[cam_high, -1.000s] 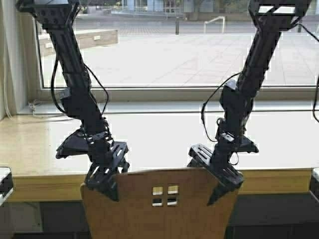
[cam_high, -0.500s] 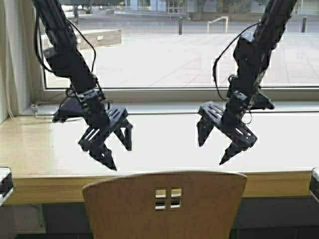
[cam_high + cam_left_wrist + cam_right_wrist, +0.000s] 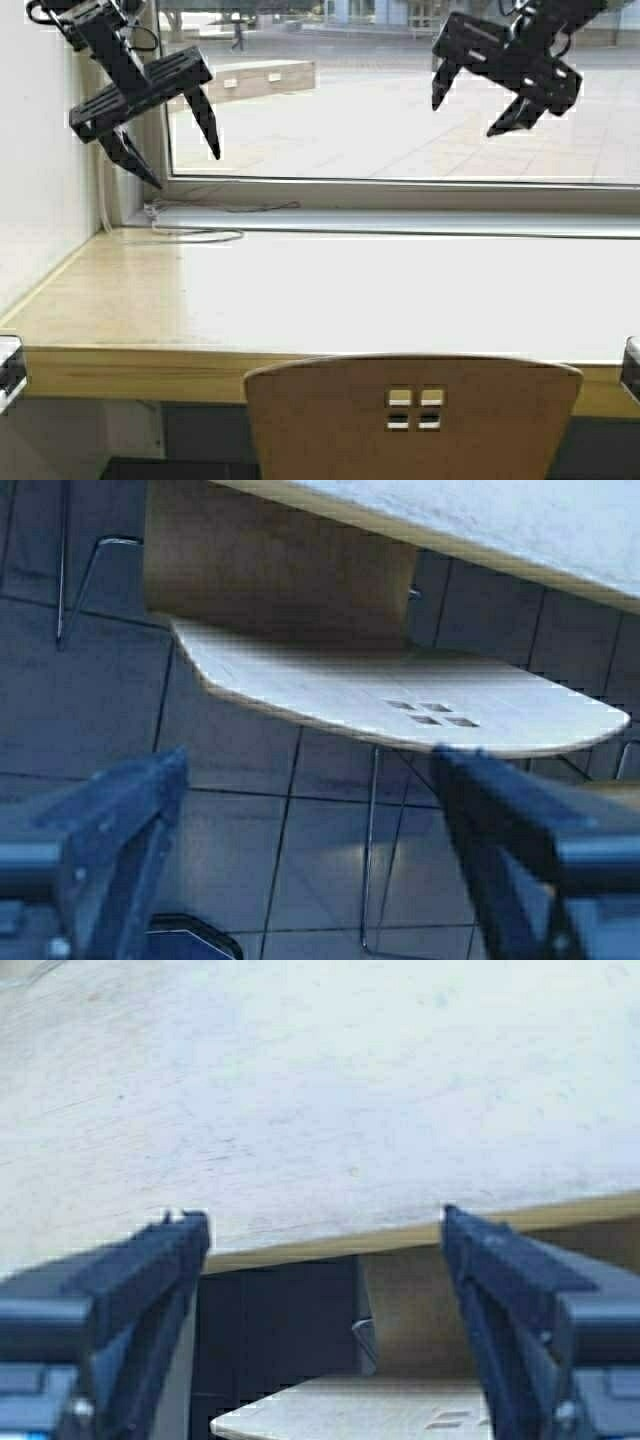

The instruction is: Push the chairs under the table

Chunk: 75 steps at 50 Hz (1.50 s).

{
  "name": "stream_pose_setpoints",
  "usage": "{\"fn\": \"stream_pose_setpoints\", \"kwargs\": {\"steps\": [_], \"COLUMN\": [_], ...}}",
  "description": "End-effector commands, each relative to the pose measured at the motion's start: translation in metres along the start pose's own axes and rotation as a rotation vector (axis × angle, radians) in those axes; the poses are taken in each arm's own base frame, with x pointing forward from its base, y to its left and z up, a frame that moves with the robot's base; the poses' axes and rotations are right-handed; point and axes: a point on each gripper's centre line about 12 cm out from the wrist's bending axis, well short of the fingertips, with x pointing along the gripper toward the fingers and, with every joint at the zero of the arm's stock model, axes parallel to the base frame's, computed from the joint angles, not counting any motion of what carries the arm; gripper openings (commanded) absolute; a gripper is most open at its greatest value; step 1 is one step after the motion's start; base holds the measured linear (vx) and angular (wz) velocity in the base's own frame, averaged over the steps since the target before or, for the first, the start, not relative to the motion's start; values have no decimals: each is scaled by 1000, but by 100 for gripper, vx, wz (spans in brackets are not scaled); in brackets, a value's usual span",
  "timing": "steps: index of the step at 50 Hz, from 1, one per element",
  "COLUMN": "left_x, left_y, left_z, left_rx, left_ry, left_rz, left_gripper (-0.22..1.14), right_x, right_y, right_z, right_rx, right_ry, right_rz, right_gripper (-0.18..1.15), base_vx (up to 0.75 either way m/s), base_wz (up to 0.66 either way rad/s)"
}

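Observation:
One tan plywood chair (image 3: 414,420) stands in front of me, its backrest with four small square holes just below the table's yellowish front edge (image 3: 130,374). The pale table (image 3: 300,290) runs along the window. Both grippers hang high above the table, apart from the chair. My left gripper (image 3: 186,170) is open at the upper left and my right gripper (image 3: 465,118) is open at the upper right. The left wrist view looks between the left gripper's (image 3: 310,755) fingers at the chair (image 3: 400,695). Through the right gripper (image 3: 322,1218) I see the table (image 3: 320,1090) and the chair (image 3: 350,1415).
A white wall (image 3: 40,200) closes the table's left end. A white cable (image 3: 200,235) lies at the back left by the window sill (image 3: 400,190). Dark tiles (image 3: 100,700) cover the floor under the chair.
Both grippers have lifted from the chair's backrest to high above the table. The whole scene has shifted right in the high view: the robot has moved, and the left wall now shows.

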Motion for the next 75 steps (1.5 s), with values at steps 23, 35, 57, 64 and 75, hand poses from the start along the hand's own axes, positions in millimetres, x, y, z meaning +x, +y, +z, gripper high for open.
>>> {"fn": "stream_pose_setpoints", "kwargs": {"steps": [23,35,57,64,75], "left_x": [-18,-65,-135,-149,-151], "left_y": [-37,-41,-23,-16,-5], "left_z": [-13,-22,-56,-68,-59], "left_rx": [143,217,521,582,540], "left_ry": [-216,-298,-464,-512,-581], "left_rz": [-42,-78,-31,-20,4], "left_gripper": [101,101,101,101,101], "right_x": [-51,-83,-93,-93,-96], "right_y": [-17,-10,-10,-9,-4], "right_z": [25,36,35,37,51], "right_rx": [-115,-131,-163,-163,-163], "right_ry": [-150,-234,-253,-257,-312], "right_rz": [-3,29,37,39,48], "right_gripper": [99,99,99,99,99], "base_vx": [-1,-10,-16,-20,-27], "base_wz": [47,37,18,10,9]}}
